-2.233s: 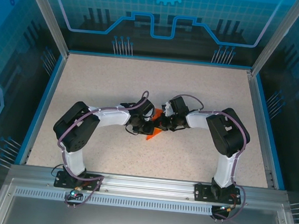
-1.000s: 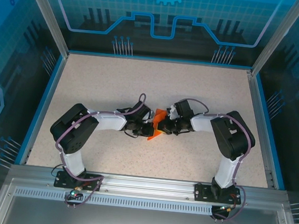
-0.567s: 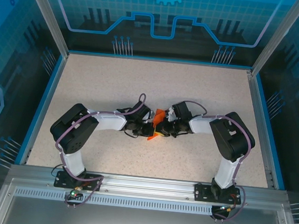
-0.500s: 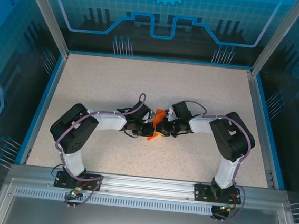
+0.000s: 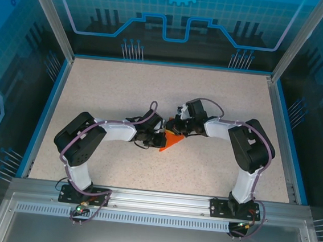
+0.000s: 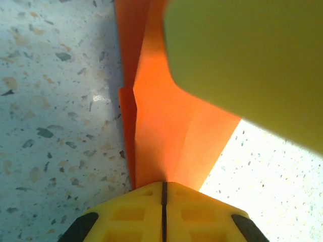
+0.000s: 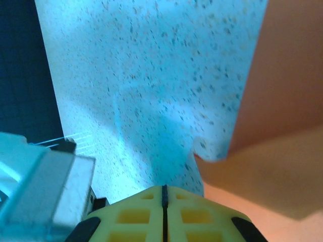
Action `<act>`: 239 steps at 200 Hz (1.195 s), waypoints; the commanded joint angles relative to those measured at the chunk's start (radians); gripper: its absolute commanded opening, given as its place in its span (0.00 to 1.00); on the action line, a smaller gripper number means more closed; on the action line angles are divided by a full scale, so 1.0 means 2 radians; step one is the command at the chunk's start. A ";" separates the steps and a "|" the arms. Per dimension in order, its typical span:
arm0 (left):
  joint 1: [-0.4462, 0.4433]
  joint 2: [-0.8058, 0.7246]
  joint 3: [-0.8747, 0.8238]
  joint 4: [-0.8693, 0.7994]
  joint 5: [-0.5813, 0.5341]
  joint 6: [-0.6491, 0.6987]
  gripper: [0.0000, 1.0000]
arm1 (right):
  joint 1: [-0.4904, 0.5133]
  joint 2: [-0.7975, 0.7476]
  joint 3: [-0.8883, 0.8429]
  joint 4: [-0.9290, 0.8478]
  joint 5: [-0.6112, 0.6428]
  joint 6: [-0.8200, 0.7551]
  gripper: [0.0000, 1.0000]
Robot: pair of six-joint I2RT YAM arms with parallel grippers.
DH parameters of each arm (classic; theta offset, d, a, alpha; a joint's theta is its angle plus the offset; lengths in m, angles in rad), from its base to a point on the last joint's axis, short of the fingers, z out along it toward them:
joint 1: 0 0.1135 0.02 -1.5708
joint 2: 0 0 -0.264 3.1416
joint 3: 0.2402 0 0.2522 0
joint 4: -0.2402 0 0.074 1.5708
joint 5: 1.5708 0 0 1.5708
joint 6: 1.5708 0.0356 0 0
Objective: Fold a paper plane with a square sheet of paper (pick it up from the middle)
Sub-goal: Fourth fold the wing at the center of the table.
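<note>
The orange paper plane (image 5: pixel 172 141) lies folded on the speckled table between my two grippers, its pointed end toward the near left. My left gripper (image 5: pixel 160 137) is shut on it. In the left wrist view the paper plane (image 6: pixel 166 136) comes straight out of the closed seam of my left gripper (image 6: pixel 164 187). My right gripper (image 5: pixel 175 128) is shut above the paper. In the right wrist view my right gripper (image 7: pixel 164 190) has nothing in its seam, and the paper plane (image 7: pixel 287 101) lies off to its right. A blurred yellow right fingertip (image 6: pixel 242 55) hangs over the paper.
The speckled table (image 5: pixel 124 89) has a blue rim (image 5: pixel 47 110) and aluminium posts at its corners. Open table surface lies on all sides of the two grippers. A pale blurred block (image 7: pixel 40 186) sits close at the left of the right wrist view.
My right gripper has moved toward the far side and up off the paper. The paper, which stood raised between the grippers, now lies lower. The left arm has stayed put.
</note>
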 commanded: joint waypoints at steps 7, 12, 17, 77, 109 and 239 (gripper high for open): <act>-0.009 0.016 -0.025 -0.071 0.001 0.008 0.09 | -0.003 0.035 0.006 0.000 -0.002 0.003 0.08; -0.009 0.017 -0.025 -0.070 0.001 0.008 0.09 | -0.003 0.039 0.007 -0.001 0.001 0.001 0.08; -0.010 0.017 -0.025 -0.070 0.002 0.008 0.09 | -0.004 0.042 0.008 -0.004 0.004 -0.002 0.08; -0.009 0.013 -0.024 -0.082 -0.002 0.013 0.09 | -0.014 0.057 0.028 -0.056 0.051 -0.042 0.08; -0.009 0.015 -0.024 -0.083 -0.001 0.012 0.09 | -0.025 0.060 0.042 -0.073 0.067 -0.060 0.09; -0.009 0.015 -0.028 -0.094 -0.001 0.016 0.09 | -0.076 0.105 0.097 -0.089 0.079 -0.090 0.09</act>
